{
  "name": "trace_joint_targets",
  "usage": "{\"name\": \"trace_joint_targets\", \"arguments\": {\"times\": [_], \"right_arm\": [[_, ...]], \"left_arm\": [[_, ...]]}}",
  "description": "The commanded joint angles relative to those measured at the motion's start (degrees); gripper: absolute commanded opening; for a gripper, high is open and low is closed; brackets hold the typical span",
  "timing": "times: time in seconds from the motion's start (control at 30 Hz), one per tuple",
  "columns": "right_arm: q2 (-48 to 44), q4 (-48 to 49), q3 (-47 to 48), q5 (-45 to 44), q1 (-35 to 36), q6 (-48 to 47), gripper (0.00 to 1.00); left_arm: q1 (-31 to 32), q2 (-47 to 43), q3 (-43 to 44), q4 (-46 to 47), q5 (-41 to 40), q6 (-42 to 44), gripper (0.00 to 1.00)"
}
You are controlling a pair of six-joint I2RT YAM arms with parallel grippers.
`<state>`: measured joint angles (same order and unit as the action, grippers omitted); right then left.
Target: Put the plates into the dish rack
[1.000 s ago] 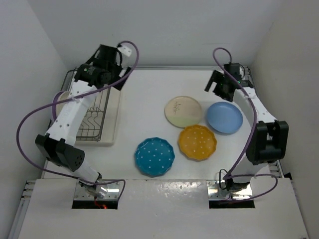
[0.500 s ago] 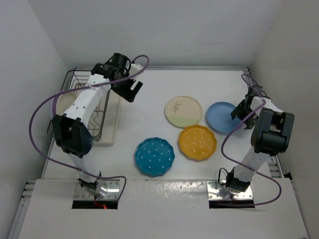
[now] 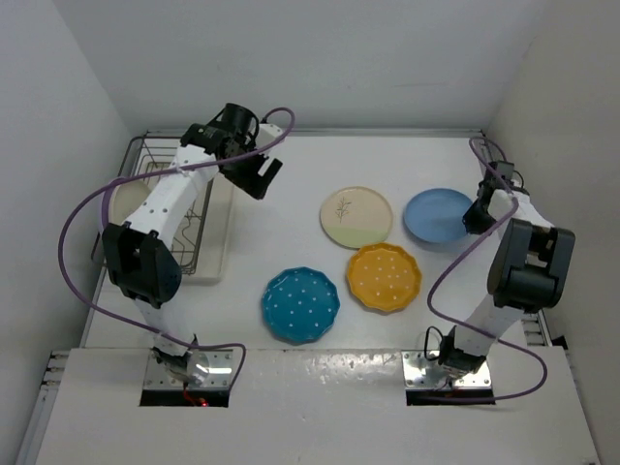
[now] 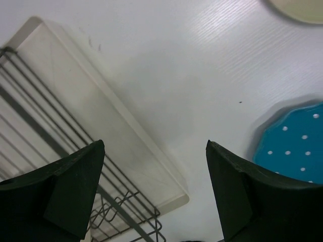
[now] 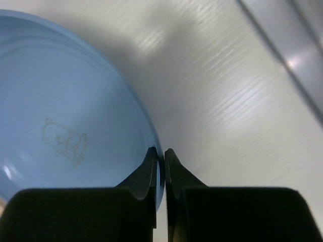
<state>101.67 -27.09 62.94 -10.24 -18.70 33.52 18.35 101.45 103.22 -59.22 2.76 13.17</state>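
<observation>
Right claw [image 5: 160,154] pinched shut on the outer rim of the light blue plate [image 5: 60,116], an edge grip suited to lifting it off the counter [image 3: 291,194]; left claw [image 4: 154,146] gapes empty beside the dish rack [image 3: 189,247], seemingly awaiting a handover.

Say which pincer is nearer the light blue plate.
Right. The right pincer is shut on the rim of the light blue plate; the left pincer hangs open beside the dish rack, far off.

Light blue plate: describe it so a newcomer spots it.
On the white table, look right of centre. The light blue plate is the rightmost, beside the cream sprig plate. Only it is pale blue, with the right gripper pinching its right rim.
</observation>
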Motion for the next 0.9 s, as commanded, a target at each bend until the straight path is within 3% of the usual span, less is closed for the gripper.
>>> {"name": "trace_joint_targets", "arguments": {"times": [0.0, 0.07, 0.1, 0.2, 0.43, 0.57, 0.7, 0.87], "right_arm": [[-8.2, 0.5, 2.9, -9.4, 3.8, -5.6, 0.00], [-11.7, 2.6, 5.3, -10.4, 7.1, -10.0, 0.00], [-13.9, 4.7, 6.7, -11.6, 13.1, -11.4, 0.00], [-16.8, 9.8, 9.0, -11.7, 22.2, -15.8, 0.00], [-15.8, 18.0, 8.2, 2.7, 39.3, -9.4, 0.00], [-14.0, 26.6, 5.2, 12.7, 43.0, -5.0, 0.00], [-14.6, 33.0, 2.2, 15.9, 45.1, -4.5, 0.00], [-13.7, 35.6, 2.5, 22.0, 45.9, -5.0, 0.00]], "left_arm": [[0.6, -3.4, 2.3, 2.2, 8.2, 1.1, 0.86], [-0.6, -4.9, 2.3, 4.7, 13.7, 1.8, 0.86], [-1.1, -4.9, 2.3, 5.6, 18.9, 1.8, 0.88], [-2.4, -4.0, 3.6, 7.8, 23.9, 0.1, 0.89], [-4.9, -2.3, 4.3, 9.7, 35.8, -2.2, 0.93], [-6.0, -1.8, 3.2, 10.4, 35.8, -2.2, 0.93], [-6.0, -3.0, -1.6, 10.9, 32.2, -0.9, 0.92], [-6.6, -3.0, -6.1, 11.5, 31.4, -0.9, 0.77]]}}
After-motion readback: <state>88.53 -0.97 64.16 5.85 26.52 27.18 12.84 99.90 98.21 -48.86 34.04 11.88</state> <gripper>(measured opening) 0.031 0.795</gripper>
